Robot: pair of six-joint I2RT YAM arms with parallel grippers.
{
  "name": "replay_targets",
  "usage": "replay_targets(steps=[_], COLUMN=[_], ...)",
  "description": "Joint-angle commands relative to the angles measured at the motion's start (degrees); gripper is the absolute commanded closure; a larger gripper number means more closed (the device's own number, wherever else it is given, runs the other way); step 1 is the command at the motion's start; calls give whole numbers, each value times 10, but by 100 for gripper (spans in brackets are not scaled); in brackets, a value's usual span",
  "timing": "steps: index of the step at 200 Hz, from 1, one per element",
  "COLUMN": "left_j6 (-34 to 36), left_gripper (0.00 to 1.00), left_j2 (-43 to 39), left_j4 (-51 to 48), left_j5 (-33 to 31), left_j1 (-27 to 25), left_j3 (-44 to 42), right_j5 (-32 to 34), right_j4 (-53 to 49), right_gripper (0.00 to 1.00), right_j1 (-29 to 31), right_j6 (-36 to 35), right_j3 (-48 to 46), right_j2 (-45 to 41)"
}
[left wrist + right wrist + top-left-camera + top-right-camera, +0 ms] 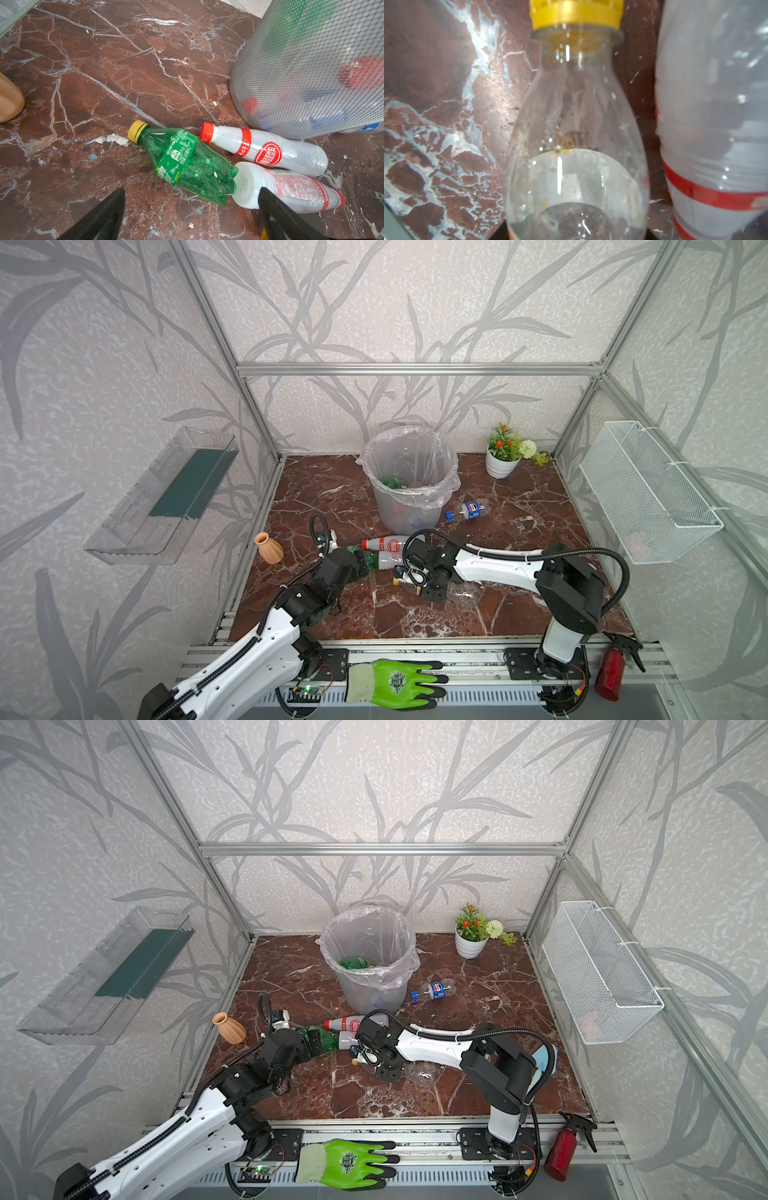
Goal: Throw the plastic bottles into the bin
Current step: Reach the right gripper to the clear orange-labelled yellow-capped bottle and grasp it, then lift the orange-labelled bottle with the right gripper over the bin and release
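Observation:
The grey bin (409,489) (370,969), lined with a clear bag, holds several bottles. My left gripper (192,190) (359,564) hangs open just above a green bottle (187,164) (326,1038) with a yellow cap. Beside that bottle lie two white bottles with red bands (270,149) (291,187) (386,544). Around a clear bottle with a yellow cap (575,124) (461,593), lying on the floor, my right gripper (575,232) (432,587) is shut, its fingers against both sides. A blue-labelled bottle (469,509) (434,989) lies to the right of the bin.
A terracotta vase (269,547) stands near the left wall and a white flower pot (503,462) at the back right. On the right wall hangs a wire basket (648,493). A green glove (395,682) and a red spray bottle (609,672) lie on the front rail.

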Motion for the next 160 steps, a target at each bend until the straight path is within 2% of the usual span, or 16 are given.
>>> replay_targets(steps=[1, 45, 79, 100, 119, 140, 160], left_j6=[-12, -13, -9, -6, -4, -5, -8], left_gripper=[1, 1, 1, 1, 1, 1, 1], left_j2=[-9, -20, -28, -28, -26, -23, -20], left_j4=[-15, -21, -22, -18, -13, -8, -1], left_j5=[-21, -36, -47, -52, -50, -44, -37], left_j1=[3, 4, 6, 7, 8, 9, 9], left_j3=[-6, -7, -6, -7, -6, -8, -10], right_j5=[-4, 7, 19, 48, 42, 47, 44], right_j4=[1, 55, 155, 289, 414, 527, 646], right_gripper=[44, 46, 45, 45, 45, 45, 45], right_j1=[5, 5, 5, -7, -49, -99, -140], right_j6=[9, 62, 79, 79, 92, 112, 137], right_j3=[-12, -60, -118, -175, -204, -202, -187], right_j2=[-38, -183, -363, -491, -579, -621, -614])
